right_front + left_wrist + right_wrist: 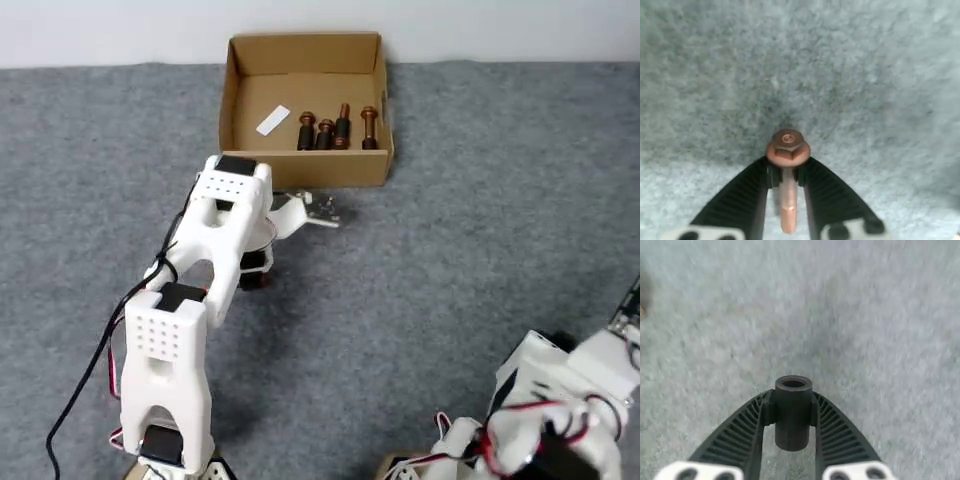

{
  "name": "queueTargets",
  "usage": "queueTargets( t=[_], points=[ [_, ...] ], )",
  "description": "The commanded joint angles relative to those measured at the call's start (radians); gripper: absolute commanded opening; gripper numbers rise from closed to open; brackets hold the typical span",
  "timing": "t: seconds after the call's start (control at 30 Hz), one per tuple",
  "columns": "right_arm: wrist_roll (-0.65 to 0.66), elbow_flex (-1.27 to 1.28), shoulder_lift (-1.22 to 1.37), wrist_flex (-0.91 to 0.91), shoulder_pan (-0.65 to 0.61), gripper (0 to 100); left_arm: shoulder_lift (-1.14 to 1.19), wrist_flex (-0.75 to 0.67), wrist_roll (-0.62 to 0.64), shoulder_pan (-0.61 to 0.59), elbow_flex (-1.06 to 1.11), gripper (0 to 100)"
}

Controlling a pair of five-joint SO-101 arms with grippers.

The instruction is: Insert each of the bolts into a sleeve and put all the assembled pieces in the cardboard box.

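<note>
Left end effector [787, 170] clamped; right end effector [792, 407] clamped

Cardboard box [330, 170]: 1.
Assembled pieces [325, 133] inside the box, each a bolt seated in a sleeve: 4.
White slip [273, 120] inside the box: 1.
Unassembled bolt [787, 150], copper-coloured with hex head: 1, clamped in left gripper [788, 170].
Unassembled sleeve [793, 412], black: 1, clamped in right gripper [793, 407].
Bolts overall, 4 plus 1: 5.
Sleeves overall, 4 plus 1: 5.
Grippers: 2.
Arms, white: 2, namely one arm [205, 260] near the box and the other arm [560, 400] farther from it.
Grey table [480, 250]: 1.
</note>
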Motion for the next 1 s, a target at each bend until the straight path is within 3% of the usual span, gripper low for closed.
queueTargets(
  t=[0.0,0.23,0.33,0.47,0.57,0.63,0.8,0.97],
  points=[
    [0.014,-0.068,-0.021,-0.021,-0.073,0.9,-0.137,0.048,0.115,0.011,-0.056,1],
    [0.012,-0.029,-0.022,-0.067,-0.213,0.9,-0.623,0.044,0.288,0.167,0.277,1],
    [0.014,0.023,-0.024,-0.085,-0.255,0.9,-0.856,0.043,0.440,0.221,0.409,1],
    [0.006,0.068,-0.024,-0.088,-0.328,0.9,-1.109,0.043,0.743,0.241,0.518,1],
    [0.005,0.129,-0.025,-0.137,-0.364,0.9,-1.240,0.037,0.796,0.226,0.575,1],
    [0.003,0.166,-0.025,-0.188,-0.375,0.9,-1.315,0.006,0.827,0.219,0.630,1],
    [-0.051,0.241,-0.048,-0.314,-0.427,0.9,-1.524,-0.115,1.103,0.226,0.800,1],
    [-0.135,0.394,-0.191,-0.363,-0.593,0.8,-1.777,-0.342,1.234,0.222,1.017,1]
  ],
)
